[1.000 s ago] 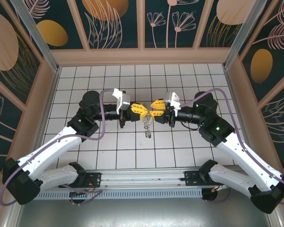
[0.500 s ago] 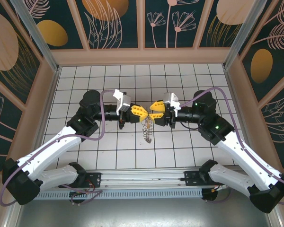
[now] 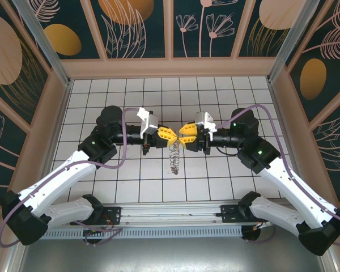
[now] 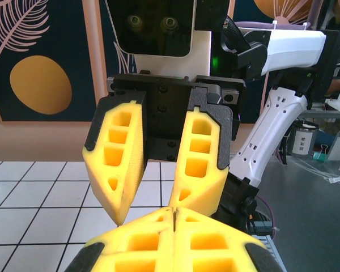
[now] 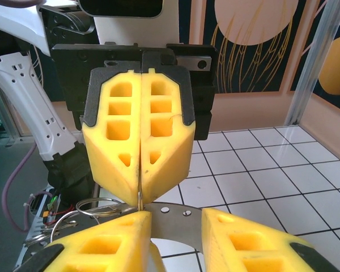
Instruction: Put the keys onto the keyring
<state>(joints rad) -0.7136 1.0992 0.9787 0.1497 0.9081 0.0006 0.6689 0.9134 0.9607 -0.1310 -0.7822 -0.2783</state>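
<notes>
The white tiled surface (image 3: pixel 130 187) is spanned by both white arms, left (image 3: pixel 62 181) and right (image 3: pixel 283 175). They're held well up with elbows pushed outward and wrists turned in, so the tips nearly meet mid-surface. The left yellow-fingered end effector (image 5: pixel 140 201) is clamped tight on a thin metal sliver (image 5: pixel 139 192), seen edge-on. The right end effector (image 4: pixel 148 211) is spread, with the grey flat keyring (image 5: pixel 170 220) seen between its fingers (image 5: pixel 96 249); whether it's actually gripped can't be told. Its silvery wire loops (image 3: pixel 174 157) are dangled just below the tips.
</notes>
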